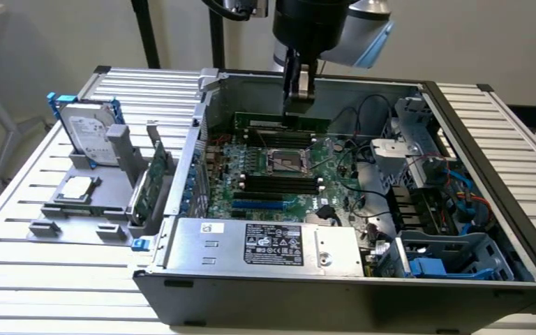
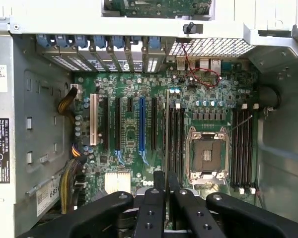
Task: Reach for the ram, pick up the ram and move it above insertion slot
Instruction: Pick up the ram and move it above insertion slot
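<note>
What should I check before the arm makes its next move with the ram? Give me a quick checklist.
1. The ram is gripped by the end effector: ok, the fingers are closed on its upper edge.
2. The ram is clear of the motherboard: ok, it hangs above the board inside the open case.
3. The ram is level: ok, its long edge looks roughly horizontal in the exterior view.
4. The black memory slots are free: ok, no stick sits in them in the wrist view.
5. The ram is lined up over one slot: cannot tell.
6. The red cable is away from the slots: ok.
</note>
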`<state>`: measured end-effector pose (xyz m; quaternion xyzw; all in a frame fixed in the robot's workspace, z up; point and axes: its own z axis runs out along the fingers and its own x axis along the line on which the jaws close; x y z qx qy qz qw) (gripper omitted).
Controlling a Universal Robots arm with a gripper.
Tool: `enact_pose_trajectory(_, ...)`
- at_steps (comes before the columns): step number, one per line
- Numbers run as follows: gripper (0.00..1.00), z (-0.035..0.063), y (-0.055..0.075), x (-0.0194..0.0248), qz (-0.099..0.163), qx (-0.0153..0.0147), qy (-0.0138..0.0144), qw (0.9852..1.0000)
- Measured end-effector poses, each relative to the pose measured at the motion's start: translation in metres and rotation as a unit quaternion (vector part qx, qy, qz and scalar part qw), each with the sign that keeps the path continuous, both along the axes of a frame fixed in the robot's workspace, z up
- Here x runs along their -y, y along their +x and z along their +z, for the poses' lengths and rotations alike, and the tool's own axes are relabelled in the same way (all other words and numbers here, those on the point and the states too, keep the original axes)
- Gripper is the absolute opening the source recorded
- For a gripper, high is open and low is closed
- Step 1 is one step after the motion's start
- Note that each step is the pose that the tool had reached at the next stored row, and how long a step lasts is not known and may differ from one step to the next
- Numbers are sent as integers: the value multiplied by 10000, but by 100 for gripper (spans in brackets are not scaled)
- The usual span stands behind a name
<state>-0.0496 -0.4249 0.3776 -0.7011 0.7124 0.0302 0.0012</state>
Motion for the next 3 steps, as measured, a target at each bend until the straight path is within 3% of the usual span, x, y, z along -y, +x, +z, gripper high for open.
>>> enact_pose_trajectory(3, 14, 0, 0, 0, 0, 0, 0, 10000)
